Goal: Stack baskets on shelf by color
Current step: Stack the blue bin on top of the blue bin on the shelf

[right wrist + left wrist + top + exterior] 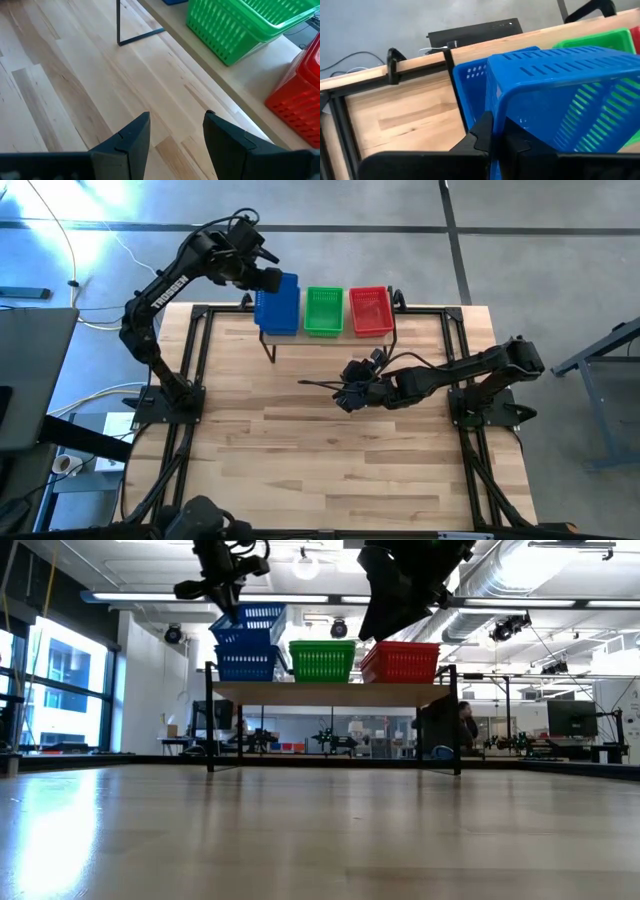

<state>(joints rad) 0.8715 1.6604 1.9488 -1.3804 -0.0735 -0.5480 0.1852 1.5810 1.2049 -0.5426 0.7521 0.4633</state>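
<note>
- Shelf: light-wood board on thin black legs, at the table's far edge.
- Blue baskets: on the shelf's left end; the top blue basket is tilted above the lower ones (not seated level).
- Green baskets: mid-shelf.
- Red baskets: right end.
- Left gripper: pressed together on the rim of the top blue basket.
- Right gripper: fingers spread, holding nothing, over bare table in front of the shelf.
</note>
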